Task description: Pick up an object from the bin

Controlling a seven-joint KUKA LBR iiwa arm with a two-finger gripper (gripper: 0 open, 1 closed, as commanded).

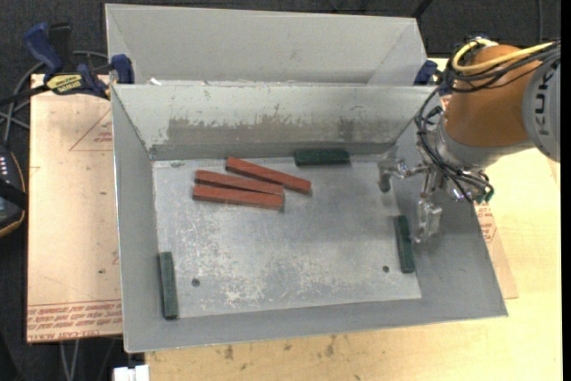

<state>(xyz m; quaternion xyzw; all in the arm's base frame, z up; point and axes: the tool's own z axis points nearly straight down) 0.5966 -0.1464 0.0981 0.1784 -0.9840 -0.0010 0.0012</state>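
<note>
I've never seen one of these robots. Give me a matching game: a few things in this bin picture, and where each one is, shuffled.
Things:
1 red-brown sticks
2 gripper
3 crosswise green bar

Places:
a touching the far wall
b beside the lengthwise green bar on the right
c left of the middle of the bin

Pairs: 1-c, 2-b, 3-a.

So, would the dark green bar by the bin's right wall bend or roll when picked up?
The dark green bar looks straight and slim, so it is probably stiff and fairly light. Its long, flat-sided shape suggests it would slide rather than roll if pushed.
</note>
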